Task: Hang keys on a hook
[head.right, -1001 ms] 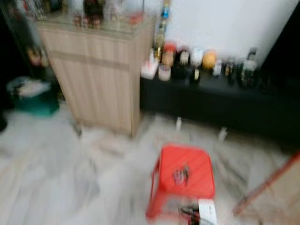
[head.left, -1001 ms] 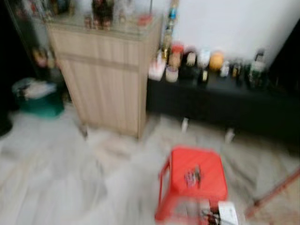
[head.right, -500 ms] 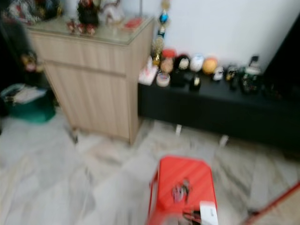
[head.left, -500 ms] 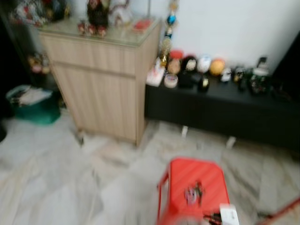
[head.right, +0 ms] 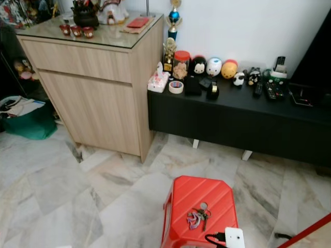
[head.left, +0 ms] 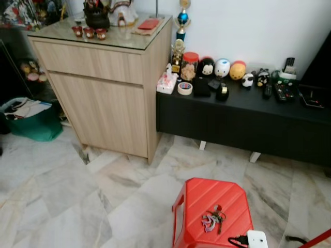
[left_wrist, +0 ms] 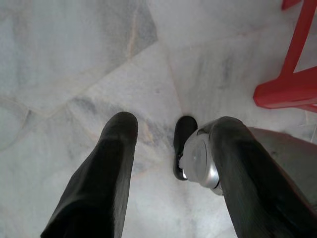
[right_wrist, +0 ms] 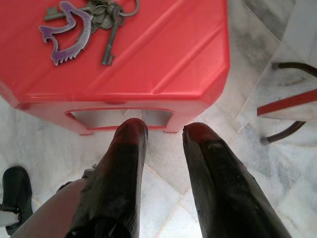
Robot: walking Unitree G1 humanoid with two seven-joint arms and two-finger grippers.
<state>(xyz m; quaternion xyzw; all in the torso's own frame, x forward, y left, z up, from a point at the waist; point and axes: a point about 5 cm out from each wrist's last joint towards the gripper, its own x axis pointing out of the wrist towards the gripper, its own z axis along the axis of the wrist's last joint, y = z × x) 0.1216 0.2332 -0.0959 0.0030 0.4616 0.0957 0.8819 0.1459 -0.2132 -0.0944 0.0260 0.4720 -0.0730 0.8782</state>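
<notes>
While keys [right_wrist: 86,22] lie flat on the stool [right_wrist: 163,54], the right tool [right_wrist: 163,134], parted and empty, is best lowered over their ring.

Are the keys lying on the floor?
No, the keys lie on top of the red stool, not on the floor.

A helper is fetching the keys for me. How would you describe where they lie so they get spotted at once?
Find the red plastic stool on the marble floor, in front of the long black bench. The keys lie on its seat; their purple bird-shaped tag sets them apart.
</notes>
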